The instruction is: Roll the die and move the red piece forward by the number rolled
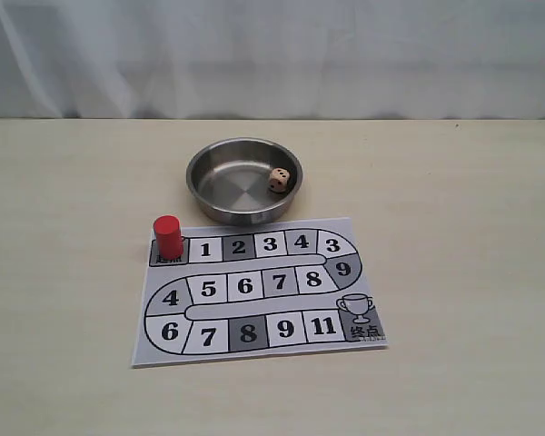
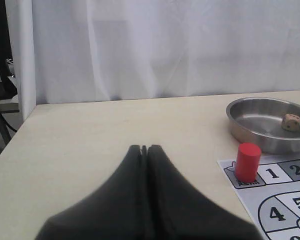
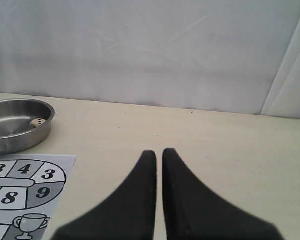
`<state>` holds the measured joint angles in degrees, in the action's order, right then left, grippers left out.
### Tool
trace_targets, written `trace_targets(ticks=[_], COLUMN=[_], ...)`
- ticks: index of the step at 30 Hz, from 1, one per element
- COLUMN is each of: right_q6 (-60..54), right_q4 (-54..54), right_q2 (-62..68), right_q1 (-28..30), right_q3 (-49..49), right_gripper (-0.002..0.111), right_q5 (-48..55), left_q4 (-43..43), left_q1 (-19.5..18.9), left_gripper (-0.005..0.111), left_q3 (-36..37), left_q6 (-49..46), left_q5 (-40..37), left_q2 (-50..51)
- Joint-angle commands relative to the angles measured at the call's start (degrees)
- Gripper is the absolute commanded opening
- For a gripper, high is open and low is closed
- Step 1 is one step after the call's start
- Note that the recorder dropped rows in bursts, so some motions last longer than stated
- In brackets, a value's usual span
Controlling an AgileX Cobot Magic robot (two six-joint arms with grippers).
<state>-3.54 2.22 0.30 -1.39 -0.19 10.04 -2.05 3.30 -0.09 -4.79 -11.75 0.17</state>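
The die lies inside the steel bowl, against its right wall, with dark pips showing on the faces I can see. The red piece stands upright on the start square at the top-left corner of the printed board. Neither gripper appears in the exterior view. In the left wrist view my left gripper is shut and empty over bare table, well to the left of the red piece and the die. My right gripper is shut with a hairline gap, empty, right of the board.
The board's numbered track runs from the start square to a trophy square at the lower right. The bowl sits just behind the board. A white curtain backs the table. The table's left edge shows in the left wrist view.
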Motion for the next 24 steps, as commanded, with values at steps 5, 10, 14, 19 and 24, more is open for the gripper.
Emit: trace_targets(ticks=[5,10,14,19,24], right_q6=[0.1,0.1,0.2,0.5,1.0], right_q4=[-0.2,-0.2,-0.6,-10.9,-14.2], right_q2=[-0.3,-0.3,-0.3,-0.3,-0.3], right_q1=[-0.1,-0.1,-0.1,-0.1,-0.1], right_q3=[0.2,0.2,0.2,0.2,-10.4], right_gripper=[0.004,0.004,0.004,0.004,0.004], right_q5=[0.1,0.1,-3.6,-19.1,-6.0], left_q4=[-0.2,-0.2,-0.2,-0.2,-0.2], left_q1=[0.0,0.0,0.0,0.0,0.0], left_gripper=[0.000,0.000,0.000,0.000,0.000], left_q3=[0.1,0.1,0.1,0.1,0.1], left_q6=[-0.1,-0.1,-0.1,-0.1,-0.1], left_q5=[0.5,0.5,0.5,0.5,0.5], left_q2=[-0.2,-0.2,-0.2,-0.2,-0.2])
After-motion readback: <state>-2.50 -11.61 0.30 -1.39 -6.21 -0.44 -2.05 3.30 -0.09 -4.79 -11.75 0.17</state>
